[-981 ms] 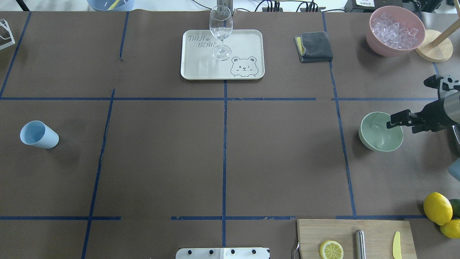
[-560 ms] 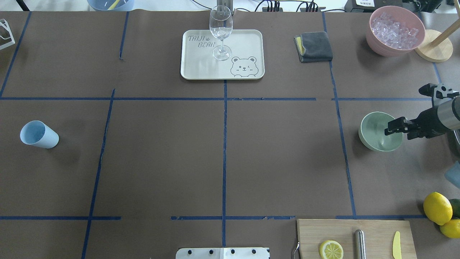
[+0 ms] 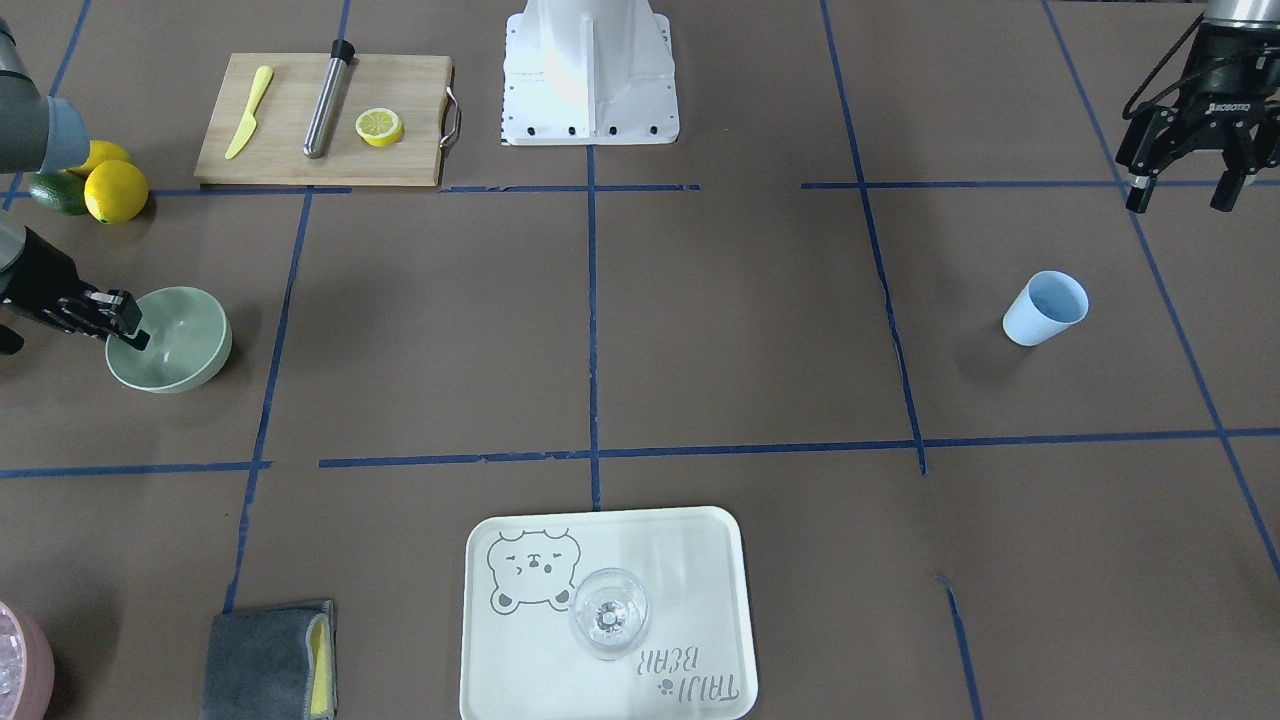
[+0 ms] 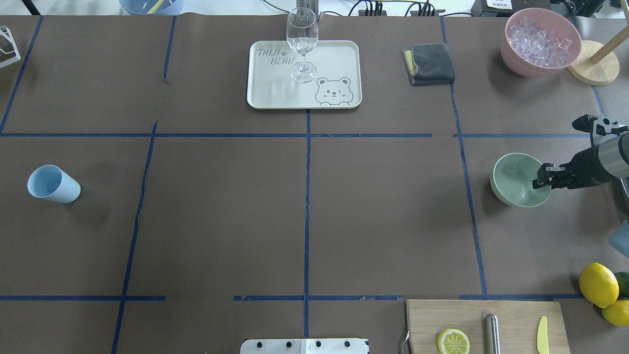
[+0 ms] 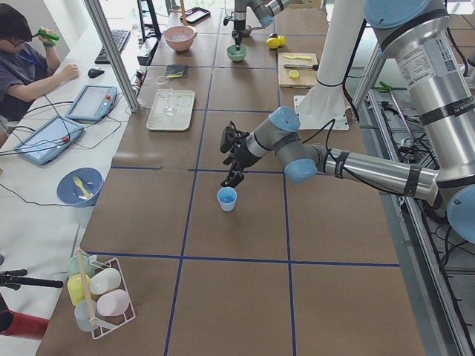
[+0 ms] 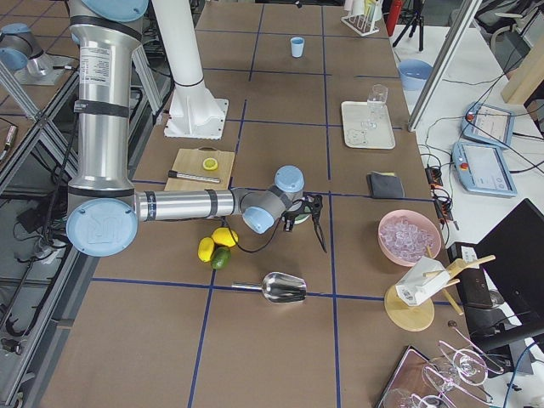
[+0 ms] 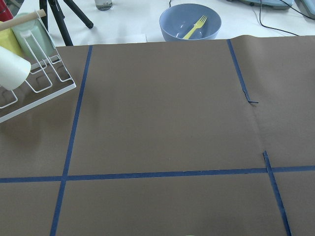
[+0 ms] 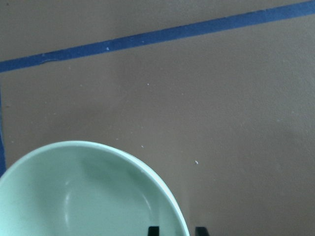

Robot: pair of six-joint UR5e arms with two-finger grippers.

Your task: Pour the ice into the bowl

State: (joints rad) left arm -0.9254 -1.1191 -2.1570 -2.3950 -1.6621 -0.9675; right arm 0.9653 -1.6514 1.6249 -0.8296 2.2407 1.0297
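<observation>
Brown table [image 4: 221, 221]; tray [image 4: 339, 54] reads "TAIJI BEAR".

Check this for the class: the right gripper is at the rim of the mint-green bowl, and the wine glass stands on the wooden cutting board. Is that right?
Not quite. The right gripper is at the rim of the mint-green bowl, but the wine glass stands on the bear-printed tray, not on the wooden cutting board. The overhead exterior view shows it.

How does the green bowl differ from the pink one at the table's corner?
The green bowl looks empty, while the pink bowl is heaped with ice. The green one is smaller. The right gripper has its jaws at the green bowl's rim; nothing touches the pink bowl. Both are round, matte and upright.
</observation>
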